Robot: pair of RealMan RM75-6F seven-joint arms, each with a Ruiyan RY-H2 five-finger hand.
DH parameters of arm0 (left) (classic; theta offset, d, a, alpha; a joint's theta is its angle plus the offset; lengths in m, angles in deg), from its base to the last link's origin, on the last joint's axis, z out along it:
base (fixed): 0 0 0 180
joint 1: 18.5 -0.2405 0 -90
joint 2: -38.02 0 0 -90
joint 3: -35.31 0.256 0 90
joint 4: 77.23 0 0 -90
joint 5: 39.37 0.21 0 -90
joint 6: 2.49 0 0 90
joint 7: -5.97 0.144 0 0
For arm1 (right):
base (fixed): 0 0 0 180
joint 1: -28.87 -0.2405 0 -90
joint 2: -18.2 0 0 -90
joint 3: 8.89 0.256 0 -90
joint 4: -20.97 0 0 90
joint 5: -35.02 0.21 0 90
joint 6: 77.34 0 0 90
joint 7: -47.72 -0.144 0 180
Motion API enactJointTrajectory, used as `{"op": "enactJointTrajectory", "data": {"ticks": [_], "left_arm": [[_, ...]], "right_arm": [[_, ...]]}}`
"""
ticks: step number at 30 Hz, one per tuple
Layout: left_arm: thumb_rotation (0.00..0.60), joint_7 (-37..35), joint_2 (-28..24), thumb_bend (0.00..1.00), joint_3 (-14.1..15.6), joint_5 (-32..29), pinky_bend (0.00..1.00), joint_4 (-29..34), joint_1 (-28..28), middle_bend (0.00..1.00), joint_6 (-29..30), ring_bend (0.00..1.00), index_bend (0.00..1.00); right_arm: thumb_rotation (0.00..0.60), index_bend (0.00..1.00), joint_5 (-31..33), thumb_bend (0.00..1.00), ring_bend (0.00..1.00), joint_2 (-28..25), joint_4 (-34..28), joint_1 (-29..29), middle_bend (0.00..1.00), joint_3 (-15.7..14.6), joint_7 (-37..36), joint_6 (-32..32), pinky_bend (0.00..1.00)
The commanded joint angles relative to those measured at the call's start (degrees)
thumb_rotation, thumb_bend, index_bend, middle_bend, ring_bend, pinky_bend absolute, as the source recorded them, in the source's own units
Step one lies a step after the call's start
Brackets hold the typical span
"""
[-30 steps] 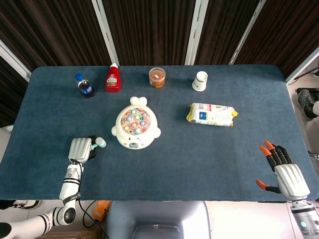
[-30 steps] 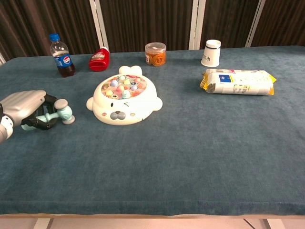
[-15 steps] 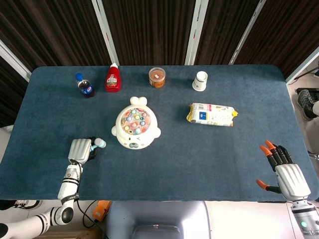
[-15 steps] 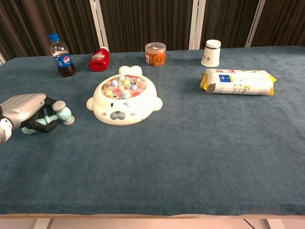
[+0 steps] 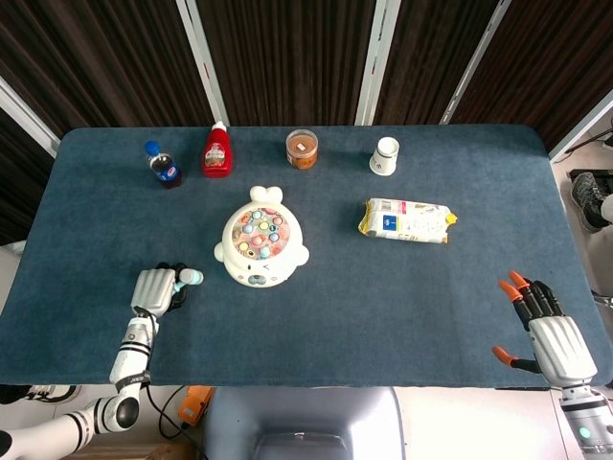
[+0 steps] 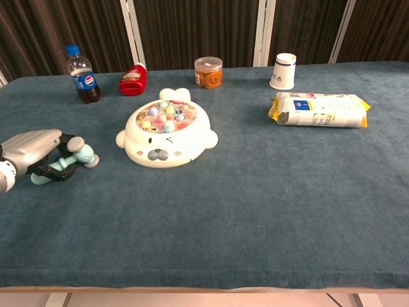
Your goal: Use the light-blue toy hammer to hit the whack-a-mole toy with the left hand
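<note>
**Hammer in Left Hand, Beside the Toy**

The surface carried the toy at centre-left. The left hand lay just left of it, fingers curled around the hammer handle. The right hand hung spread and empty. The hammer looked light, rigid plastic; mid-handle seemed the best hold.

Left hand moved down, loosening off hammer

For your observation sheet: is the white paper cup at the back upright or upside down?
Upside down: the white paper cup stands on its wider rim, narrower base on top.
</note>
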Motion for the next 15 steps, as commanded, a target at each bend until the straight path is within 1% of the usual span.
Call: {"op": "enactJointTrajectory", "data": {"ticks": [1,5,15], "left_arm": [[0.600,-0.96,-0.30,0.42,-0.23,0.24,0.58,0.52,-0.12,0.28,-0.10,0.25,0.19],[0.600,-1.17,-0.66,0.39,-0.26,0.41,0.57,0.77,-0.13,0.26,-0.31,0.24,0.15],[0.600,-0.18,-0.91,0.35,-0.53,-0.34,0.56,1.12,-0.06,0.23,-0.46,0.22,0.12]], "right_arm": [[0.600,0.00,0.08,0.18,0.00,0.00,0.01,0.05,0.00,0.06,-0.08,-0.10,0.00],[0.600,0.00,0.05,0.18,0.00,-0.02,0.03,0.11,0.00,0.09,-0.19,-0.26,0.00],[0.600,0.00,0.09,0.18,0.00,-0.15,0.04,0.05,0.00,0.06,-0.59,-0.07,0.00]]}}
